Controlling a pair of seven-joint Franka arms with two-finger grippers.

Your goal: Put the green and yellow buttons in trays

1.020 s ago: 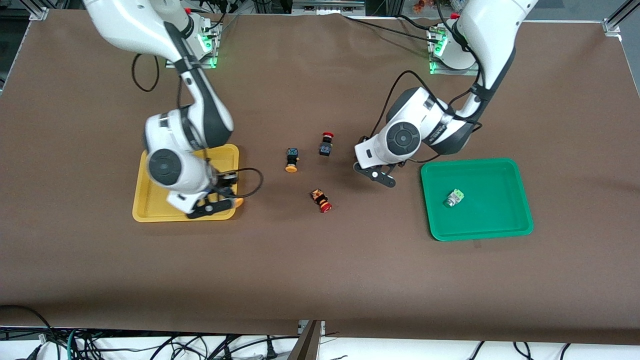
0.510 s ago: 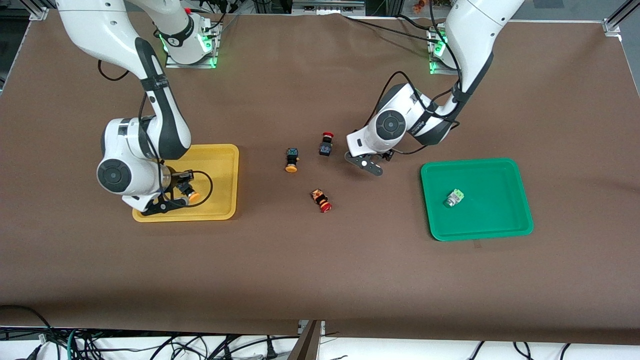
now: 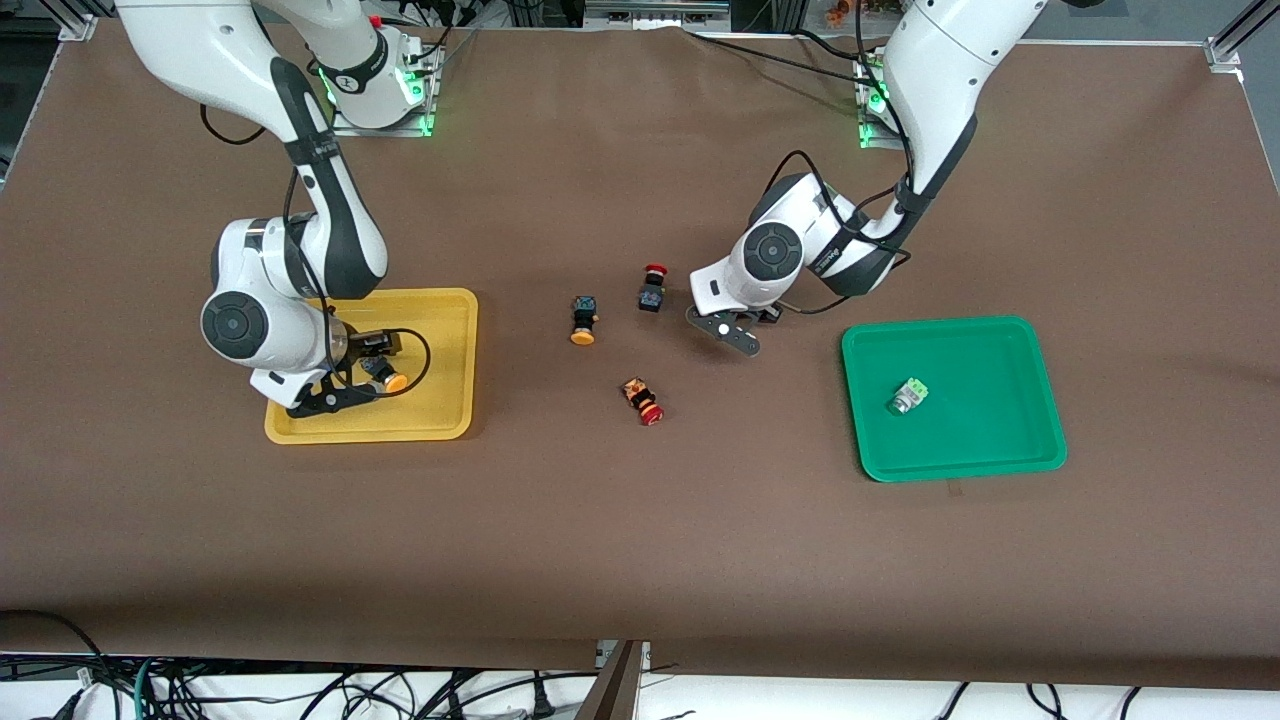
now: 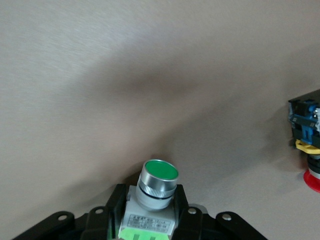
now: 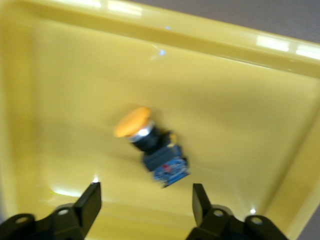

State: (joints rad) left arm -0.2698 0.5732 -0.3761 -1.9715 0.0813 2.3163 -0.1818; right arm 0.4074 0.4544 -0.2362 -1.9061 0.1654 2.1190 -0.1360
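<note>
My right gripper (image 3: pixel 330 397) hangs open over the yellow tray (image 3: pixel 440 420). An orange-yellow button (image 3: pixel 386 379) lies on its side in that tray, just ahead of the open fingers; it also shows in the right wrist view (image 5: pixel 150 145) ahead of the gripper (image 5: pixel 147 200). A second orange-yellow button (image 3: pixel 583 321) lies on the table's middle. My left gripper (image 3: pixel 733 334) is low over the table between the middle and the green tray (image 3: pixel 1000 450), shut on a light-green button (image 4: pixel 156 192). Another light-green button (image 3: pixel 907 396) lies in the green tray.
Two red-capped dark buttons lie mid-table: one (image 3: pixel 652 288) close to my left gripper, also in the left wrist view (image 4: pixel 307 145), and one (image 3: pixel 643 400) nearer the front camera. Brown cloth covers the table.
My right arm swung over the yellow tray toward its end of the table; the orange-yellow button now lies loose in the tray. My left gripper shifted away from the green tray toward the red button.
</note>
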